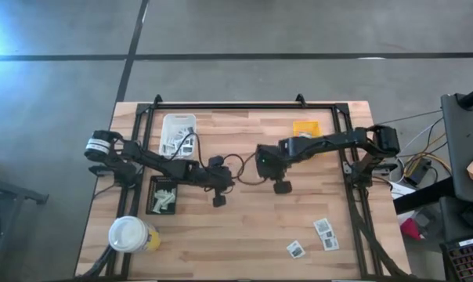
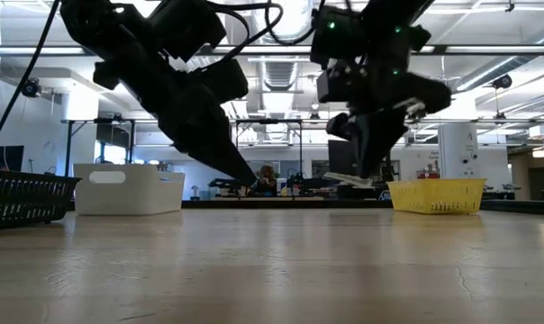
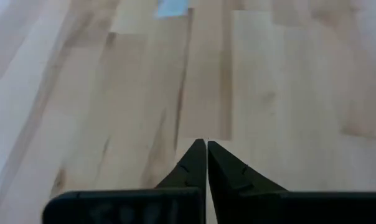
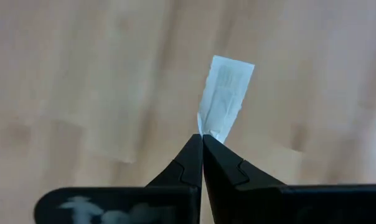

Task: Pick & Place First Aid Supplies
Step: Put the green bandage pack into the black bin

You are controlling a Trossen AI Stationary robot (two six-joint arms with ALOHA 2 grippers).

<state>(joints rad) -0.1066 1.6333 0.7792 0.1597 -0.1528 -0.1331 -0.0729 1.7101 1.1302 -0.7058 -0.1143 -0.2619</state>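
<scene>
From above, the wooden surface (image 1: 244, 227) carries both dark arms reaching toward its middle; the left hand (image 1: 218, 200) sits just right of the black tray (image 1: 153, 205), which holds a few pale pieces (image 1: 164, 200); the right hand (image 1: 282, 187) lies near the centre, well apart from the yellow tray (image 1: 306, 128) at the far edge; the white tray (image 1: 178, 119) at the far left holds a heap of packets (image 1: 175, 141); three loose packets (image 1: 325, 233) lie flat on the near right part of the surface; a white-topped yellow cup (image 1: 131, 234) stands at the near left corner.

At table height, the left hand (image 2: 245, 176) points down at a slant with its tip just above the surface; the right hand (image 2: 369, 171) hangs above the surface with a thin pale strip (image 2: 349, 180) sticking out sideways from its tip; the white tray (image 2: 128, 188) and yellow tray (image 2: 437, 195) stand at the far edge, and a black basket (image 2: 24, 198) shows at the left.

From the left wrist, the left hand (image 3: 205, 144) is clenched with its tips together and nothing between them, over bare wood; a small pale piece (image 3: 172, 7) lies farther off.

From the right wrist, the right hand (image 4: 202, 137) is clenched on one corner of a white packet (image 4: 225, 96), held clear above the wood.
</scene>
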